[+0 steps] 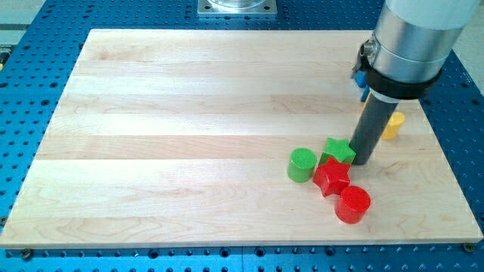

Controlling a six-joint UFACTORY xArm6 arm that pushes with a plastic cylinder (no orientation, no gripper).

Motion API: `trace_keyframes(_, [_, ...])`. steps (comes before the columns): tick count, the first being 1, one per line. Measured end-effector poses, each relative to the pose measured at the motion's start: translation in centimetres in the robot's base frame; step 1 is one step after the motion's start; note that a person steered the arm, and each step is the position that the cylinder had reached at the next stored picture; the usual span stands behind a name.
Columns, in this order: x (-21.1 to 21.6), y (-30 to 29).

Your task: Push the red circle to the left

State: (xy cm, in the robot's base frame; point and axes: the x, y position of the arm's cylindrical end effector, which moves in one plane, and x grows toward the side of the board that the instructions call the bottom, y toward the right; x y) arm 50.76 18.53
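Camera view: wooden desk (189, 98) on a blue perforated base (30, 91), blocks bunched at the view's lower right.

Pale wood desk, metal mount plate (237, 7) at the view's top edge. My arm carries no gripper, so nothing to open or close; just the dark rod (370, 125). My tip (361, 162) sits on the desk, touching the right side of the green star (338, 150). Red circle (352, 205) lies below my tip, apart from it, near the desk's bottom edge. Red star (331, 177) touches the red circle on its upper left, between it and the green star. Green cylinder (302, 165) sits left of both stars. Yellow block (392, 125) partly hidden behind the rod, shape unclear.
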Motion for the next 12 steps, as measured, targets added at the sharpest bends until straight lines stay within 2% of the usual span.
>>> trace_keyframes(1, [8.1, 7.4])
trace_keyframes(2, [11.1, 1.1])
trace_keyframes(3, [9.9, -3.4])
trace_keyframes(4, [6.5, -4.7])
trace_keyframes(10, [8.0, -4.1])
trace_keyframes(12, [8.3, -1.3])
